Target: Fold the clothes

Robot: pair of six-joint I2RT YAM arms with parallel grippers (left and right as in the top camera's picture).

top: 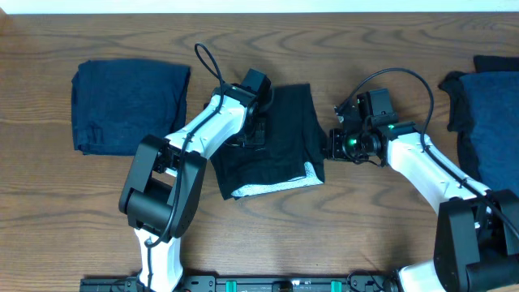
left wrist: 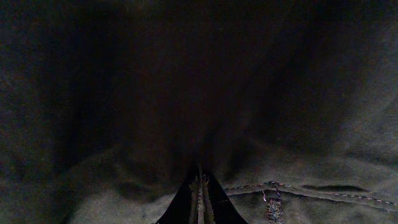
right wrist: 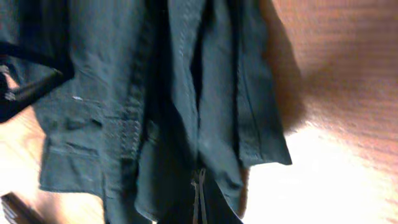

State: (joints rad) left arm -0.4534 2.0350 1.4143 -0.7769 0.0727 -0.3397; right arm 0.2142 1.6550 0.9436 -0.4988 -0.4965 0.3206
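- A wooden table (top: 340, 235) holds three lots of cloth: a folded navy garment (top: 130, 105) far to the left, a navy pile (top: 491, 122) at the right edge, and a black garment (top: 284, 138) between them in the middle.
- The black garment lies partly folded, with its pale inner edge (top: 276, 188) showing along the near side.
- The left arm (top: 203, 130) reaches across the black garment's left part and covers it there.
- The left gripper (left wrist: 199, 177) points down into dark fabric with its fingers drawn together. The wrist view is dim, but creases run to the tips, so it appears to pinch the cloth.
- The right gripper (right wrist: 199, 180) sits at the garment's right edge, fingers closed but empty just above it.
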